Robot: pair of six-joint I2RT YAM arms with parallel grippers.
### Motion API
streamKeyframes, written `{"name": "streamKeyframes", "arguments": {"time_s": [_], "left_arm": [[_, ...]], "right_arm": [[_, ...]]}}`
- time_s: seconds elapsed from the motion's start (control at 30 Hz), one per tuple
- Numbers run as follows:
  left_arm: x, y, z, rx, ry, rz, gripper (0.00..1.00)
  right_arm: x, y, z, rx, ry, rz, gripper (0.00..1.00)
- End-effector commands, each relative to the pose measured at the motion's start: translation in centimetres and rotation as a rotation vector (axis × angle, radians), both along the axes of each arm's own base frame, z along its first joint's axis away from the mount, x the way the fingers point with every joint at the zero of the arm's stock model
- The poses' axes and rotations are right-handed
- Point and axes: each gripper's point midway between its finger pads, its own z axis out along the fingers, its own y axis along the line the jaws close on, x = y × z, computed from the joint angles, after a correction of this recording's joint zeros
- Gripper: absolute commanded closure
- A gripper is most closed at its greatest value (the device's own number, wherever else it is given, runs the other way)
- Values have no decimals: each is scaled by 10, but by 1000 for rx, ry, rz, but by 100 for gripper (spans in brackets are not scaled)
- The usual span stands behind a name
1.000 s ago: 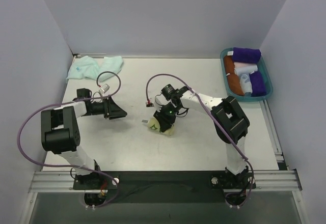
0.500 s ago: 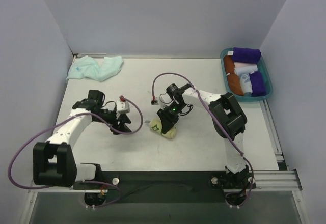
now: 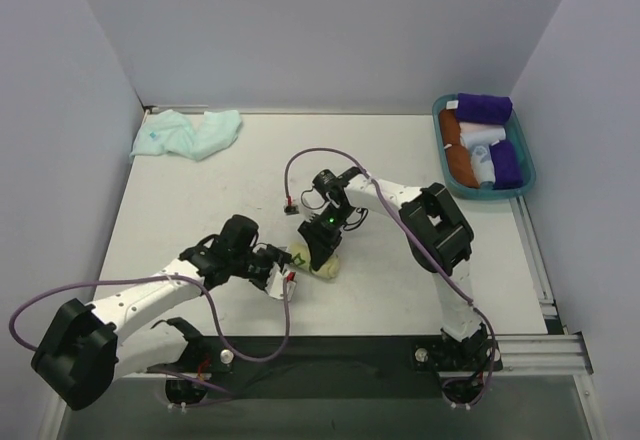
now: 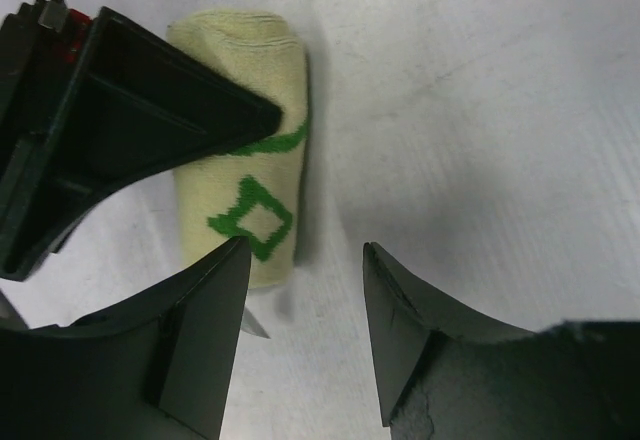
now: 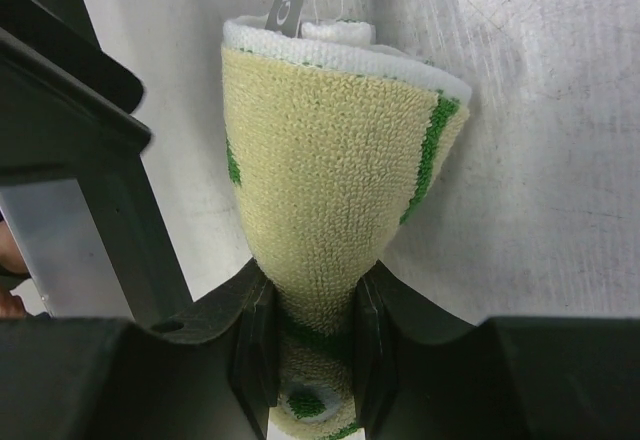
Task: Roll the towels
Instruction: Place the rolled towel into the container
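Observation:
The pale yellow towel (image 3: 318,263) with green marks lies rolled on the table's middle. My right gripper (image 3: 322,252) is shut on it; in the right wrist view the roll (image 5: 330,180) is pinched between both fingers (image 5: 255,350). My left gripper (image 3: 284,274) is open just left of the roll's near end; in the left wrist view the roll (image 4: 245,160) lies ahead of its gap (image 4: 302,255), with the right gripper's black finger (image 4: 130,130) over it. The mint-aqua towel (image 3: 188,132) lies crumpled at the far left corner.
A teal tray (image 3: 520,182) at the far right holds purple, orange and white rolls. Grey walls close in the left, back and right sides. A purple cable loops beside each arm.
My left arm has swung from the left side toward the near middle, ending with its gripper beside the yellow roll. My right gripper has stayed shut on the roll.

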Motion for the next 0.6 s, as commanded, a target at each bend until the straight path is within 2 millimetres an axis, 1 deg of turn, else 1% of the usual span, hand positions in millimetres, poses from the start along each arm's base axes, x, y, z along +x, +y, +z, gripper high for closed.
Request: {"name": "streamKeyframes", "arguments": {"time_s": [0.0, 0.03, 0.1, 0.13, 0.27, 0.4, 0.43, 0.47, 0.5, 0.53, 0.57], "left_arm": [[43, -21, 20, -63, -205, 47, 41], [46, -22, 20, -66, -218, 53, 41], [47, -21, 11, -52, -220, 50, 41], [52, -26, 16, -74, -253, 44, 41], [51, -30, 3, -52, -230, 33, 40], [45, -31, -13, -8, -185, 15, 41], [43, -30, -19, 11, -163, 13, 47], [42, -30, -20, 17, -159, 9, 50], [32, -24, -31, 63, -108, 1, 56], [30, -23, -32, 70, -95, 2, 63], [28, -21, -35, 83, -80, 2, 67]], "right_arm": [[-12, -14, -12, -81, 19, 44, 100], [-13, -14, -12, -83, 20, 48, 100], [-16, -14, -12, -83, 20, 61, 100], [-17, -14, -13, -82, 22, 65, 100], [-18, -12, -11, -76, 19, 77, 100], [-17, -10, -9, -70, 14, 77, 100], [-15, -11, -7, -75, -2, 74, 97], [-14, -12, -6, -80, -9, 73, 88], [-13, -14, -6, -88, -22, 73, 81], [-11, -15, -2, -88, -41, 72, 73], [-8, -20, -4, -118, -67, 72, 58]]}}
